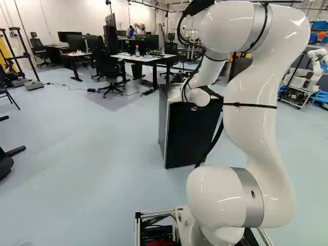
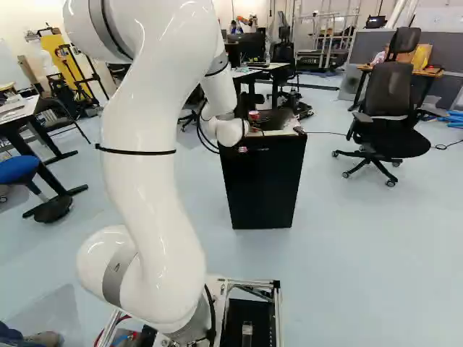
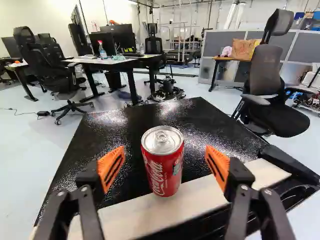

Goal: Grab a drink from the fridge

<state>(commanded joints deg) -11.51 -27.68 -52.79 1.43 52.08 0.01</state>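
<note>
Red can (image 3: 163, 165), lid sealed, atop blk fridge (image 3: 205, 117); gripper (image 2: 255, 129) open, can btwn.

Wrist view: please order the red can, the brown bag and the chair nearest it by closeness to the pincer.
1. Red can, between the open pincer's sides.
2. Chair, past the fridge.
3. Brown bag, farthest, on a table.

A robotics lab, by the look of it, with office furniture mixed in. Taking straight ahead as twelve, the left base view has another robot (image 1: 319, 56) on a cart (image 1: 302, 93) between one and two o'clock, and desks (image 1: 148, 58) with monitors (image 1: 77, 42) around eleven. In the right base view, a swivel chair (image 2: 388, 90) stands near one o'clock — grey partitions (image 2: 448, 43) behind it — on smooth pale floor (image 2: 362, 246).
</note>
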